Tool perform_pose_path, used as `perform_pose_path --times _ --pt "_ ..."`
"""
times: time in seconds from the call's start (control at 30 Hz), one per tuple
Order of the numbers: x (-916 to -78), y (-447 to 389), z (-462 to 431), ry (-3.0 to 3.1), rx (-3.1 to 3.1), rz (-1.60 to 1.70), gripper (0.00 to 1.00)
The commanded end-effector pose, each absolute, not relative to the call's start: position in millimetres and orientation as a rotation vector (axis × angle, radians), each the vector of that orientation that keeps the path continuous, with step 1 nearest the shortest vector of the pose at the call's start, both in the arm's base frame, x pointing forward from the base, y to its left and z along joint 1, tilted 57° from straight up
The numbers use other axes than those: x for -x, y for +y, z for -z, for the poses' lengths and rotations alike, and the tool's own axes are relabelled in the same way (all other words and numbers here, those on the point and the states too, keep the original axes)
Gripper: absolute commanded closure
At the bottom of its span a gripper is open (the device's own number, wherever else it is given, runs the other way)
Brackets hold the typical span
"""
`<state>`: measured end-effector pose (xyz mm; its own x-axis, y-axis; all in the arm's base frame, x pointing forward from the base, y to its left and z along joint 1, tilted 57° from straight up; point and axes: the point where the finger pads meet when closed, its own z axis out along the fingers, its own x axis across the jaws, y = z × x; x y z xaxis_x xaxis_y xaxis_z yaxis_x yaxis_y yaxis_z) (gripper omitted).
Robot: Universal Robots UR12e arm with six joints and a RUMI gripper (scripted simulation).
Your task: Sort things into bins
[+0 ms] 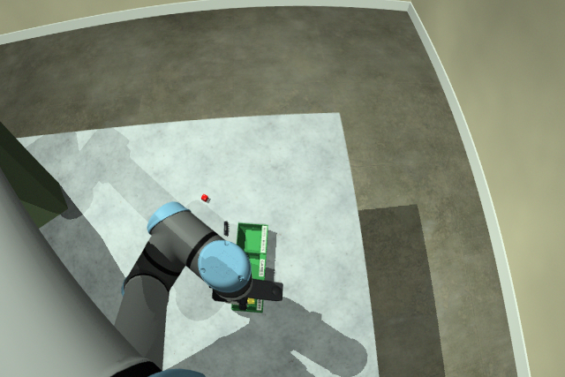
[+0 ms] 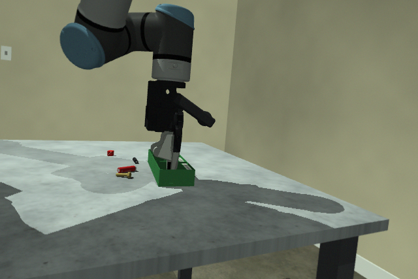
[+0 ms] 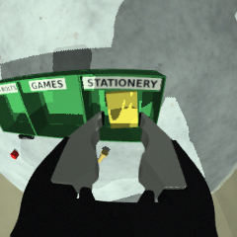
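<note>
Gripper (image 3: 119,129) loosening over the STATIONERY compartment (image 3: 148,106), yellow sticky-note pad (image 3: 121,110) lying released inside; next call, lift clear and pick another item.

We see a plain room, like a small robot test room. It has bare tan walls (image 2: 304,66), a white strip (image 1: 455,90) along the bottom of them, and a gray-brown floor (image 1: 274,57). A big robot arm (image 2: 134,29) reaches over a gray tabletop (image 2: 236,229) with dark legs (image 2: 337,259).
</note>
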<state>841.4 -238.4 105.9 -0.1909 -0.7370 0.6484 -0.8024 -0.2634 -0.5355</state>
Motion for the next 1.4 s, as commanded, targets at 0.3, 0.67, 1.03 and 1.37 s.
perform_pose_path --times 0.3,0.67,1.03,1.37 --pt "-841 -238 -106 -1.863 -1.953 -1.470 0.72" --pt "-836 -232 -111 -1.863 -1.953 -1.470 0.72" --pt "-829 -224 -118 -1.863 -1.953 -1.470 0.72" --pt "-816 -210 -130 -1.863 -1.953 -1.470 0.72"
